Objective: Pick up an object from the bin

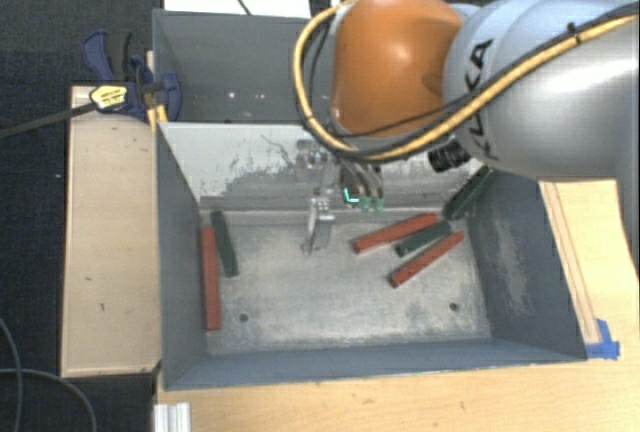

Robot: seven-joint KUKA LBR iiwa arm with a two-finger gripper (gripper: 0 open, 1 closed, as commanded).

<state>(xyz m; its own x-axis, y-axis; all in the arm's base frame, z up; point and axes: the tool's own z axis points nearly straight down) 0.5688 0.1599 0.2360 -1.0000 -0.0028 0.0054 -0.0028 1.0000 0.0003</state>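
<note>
I see the end effector (pixel 318 236) low over the bare floor in the middle of the bin (pixel 330 360), and I see nothing held in it. I cannot tell whether it is spread or pressed together, because the arm (pixel 540 90) with its orange cover (pixel 390 50) hides much of it from above.

The nearest thing is a red stick (pixel 394 233). It lies flat just beside the end effector, toward the right of the view. A dark green stick (pixel 424 239) lies along its lower side, perhaps touching it, and a second red stick (pixel 426 260) lies close below that one. Another dark green piece (pixel 466 194) comes out from under the arm. Well apart, near the left wall, a long red stick (pixel 211 282) and a short green stick (pixel 223 244) lie side by side.

I judge the red stick to be stiff, thin and light, not a fragile thing. Its smooth surface may slip a little under a weak pinch. Because it lies flat, there is little height to catch. I would take hold across its narrow width near the left end, which is free of the green neighbour. Toward the right end, the grip would probably catch two sticks together. The pair at the left wall looks harder, since the wall leaves little room on that side.
</note>
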